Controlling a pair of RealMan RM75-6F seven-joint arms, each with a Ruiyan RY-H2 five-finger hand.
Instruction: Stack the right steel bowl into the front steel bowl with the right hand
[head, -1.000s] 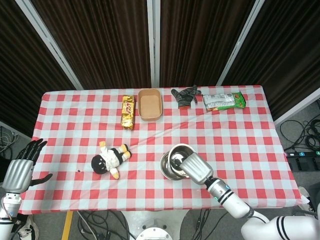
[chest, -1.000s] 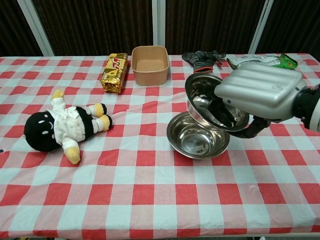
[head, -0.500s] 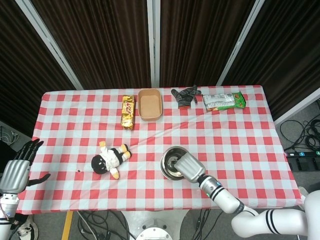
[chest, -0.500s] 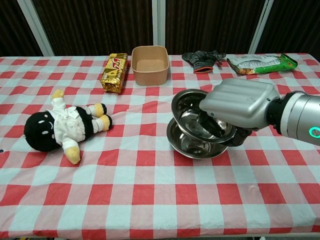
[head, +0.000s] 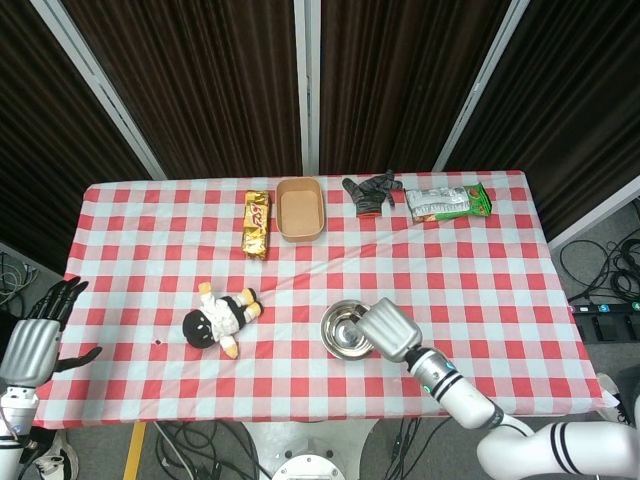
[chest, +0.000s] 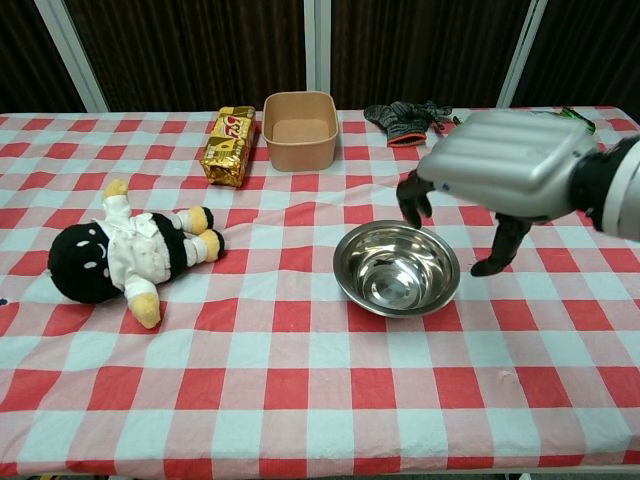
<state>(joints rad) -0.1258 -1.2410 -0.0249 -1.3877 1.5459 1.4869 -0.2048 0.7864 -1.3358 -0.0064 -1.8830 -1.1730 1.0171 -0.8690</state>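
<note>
- Your right hand (chest: 505, 175) hangs just above and behind the steel bowls (chest: 397, 267), fingers spread and pointing down, with nothing in its grasp.
- One dark fingertip dips toward the far rim of the bowls on the left side, and another hangs off the right edge; from the chest view neither plainly touches the metal.
- In the head view the same hand (head: 388, 330) covers the right edge of the bowls (head: 343, 329), so you see only the left part of the rim there.
- The bowls sit upright on the red-and-white checked tablecloth (chest: 300, 400) near the front middle of the table; a second rim line inside suggests one bowl nested in the other, but you cannot separate them clearly.
- Your left hand (head: 30, 340) hovers off the front left corner of the table, fingers extended and apart, holding nothing.
- A plush doll (chest: 120, 252) in black and white lies on its back to the left of the bowls, well apart from them.
- Along the far edge you have a gold snack packet (chest: 229, 132), a tan rectangular container (chest: 299, 130) just beside it, a dark glove (chest: 405, 117), and a green and silver bag (head: 447, 202) further right.
</note>
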